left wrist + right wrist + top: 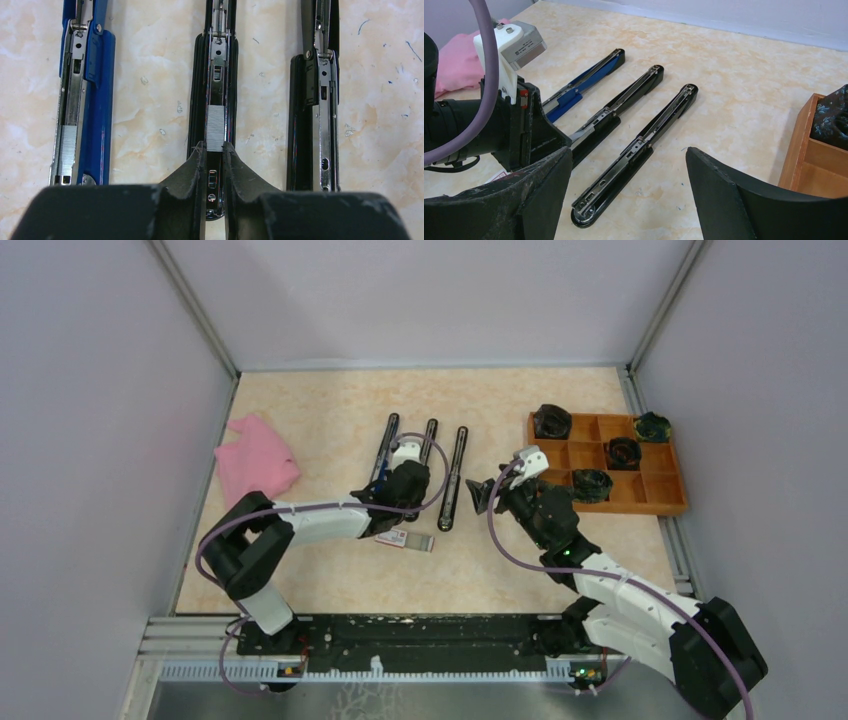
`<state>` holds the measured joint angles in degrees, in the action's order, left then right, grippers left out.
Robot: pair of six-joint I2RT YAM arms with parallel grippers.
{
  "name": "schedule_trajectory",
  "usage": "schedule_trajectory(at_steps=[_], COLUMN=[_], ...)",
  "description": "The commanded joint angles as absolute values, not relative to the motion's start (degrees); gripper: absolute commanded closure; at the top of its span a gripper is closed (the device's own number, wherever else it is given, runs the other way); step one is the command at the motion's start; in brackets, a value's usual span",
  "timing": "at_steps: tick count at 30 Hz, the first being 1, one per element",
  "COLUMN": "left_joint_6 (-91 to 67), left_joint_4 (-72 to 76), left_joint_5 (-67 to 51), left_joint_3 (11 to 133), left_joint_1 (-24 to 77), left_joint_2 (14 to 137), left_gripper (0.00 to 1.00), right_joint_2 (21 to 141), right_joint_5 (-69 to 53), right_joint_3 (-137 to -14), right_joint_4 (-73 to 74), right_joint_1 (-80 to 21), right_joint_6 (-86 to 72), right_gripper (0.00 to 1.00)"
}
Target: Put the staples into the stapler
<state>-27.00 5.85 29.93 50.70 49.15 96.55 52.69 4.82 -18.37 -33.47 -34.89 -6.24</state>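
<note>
**Desk:** Where are the staples on your screen?

**Operator:** I see a staple strip (216, 127) lying in the channel of the middle stapler (218, 65), which is opened flat on the counter (150, 100). My left fingers (192, 170) are narrow. Their tips are closed on the near end of that strip, one at each corner.

**Desk:** And the box?

**Operator:** On the overhead camera I have the staples box (401, 537), white with red print. It lies flat on the counter just beside my left wrist, and a short grey strip (424, 543) touches its right end.

**Desk:** What sits beside the middle stapler?

**Operator:** To its left I have a blue stapler (97, 100), also opened flat, with a second strip (67, 147) seated near the close end of its channel. To its right lies a black stapler (299, 110), opened the same way. All three run parallel and do not touch each other.

**Desk:** And your right arm?

**Operator:** My right fingers (724, 200) are spread wide and grip nothing. They hover over the counter near the close end of the black stapler on the right.

**Desk:** Anything else out there?

**Operator:** I can see a pink cloth (255, 465) crumpled at the far left. A wooden tray (640, 506) stands on the right, with dark bundles (552, 421) in several of its compartments
</note>
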Motion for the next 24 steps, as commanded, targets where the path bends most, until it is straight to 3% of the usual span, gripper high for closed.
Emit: schedule_trajectory(at_steps=[1,14,24], left_joint_6=[-28.46,-29.89,-33.14], left_joint_4=[2.78,0.49,-1.48], left_joint_5=[29.52,28.64,22.63], left_joint_3=[50.00,49.74,46.76], left_joint_1=[49.38,49.41,49.46], left_joint_2=[97.11,92.31,84.19], left_gripper=[0.90,0.56,0.46], right_joint_2=[52.73,52.91,53.24], right_joint_5=[4.39,3.84,-0.07], right_joint_3=[-18.63,-18.93,-22.61], right_joint_4=[-36.91,-36.54,-29.69], right_joint_1=[-35.24,-35.24,-35.34], right_joint_6=[-6.53,-6.52,-8.46], right_gripper=[0.16,0.16,0.17])
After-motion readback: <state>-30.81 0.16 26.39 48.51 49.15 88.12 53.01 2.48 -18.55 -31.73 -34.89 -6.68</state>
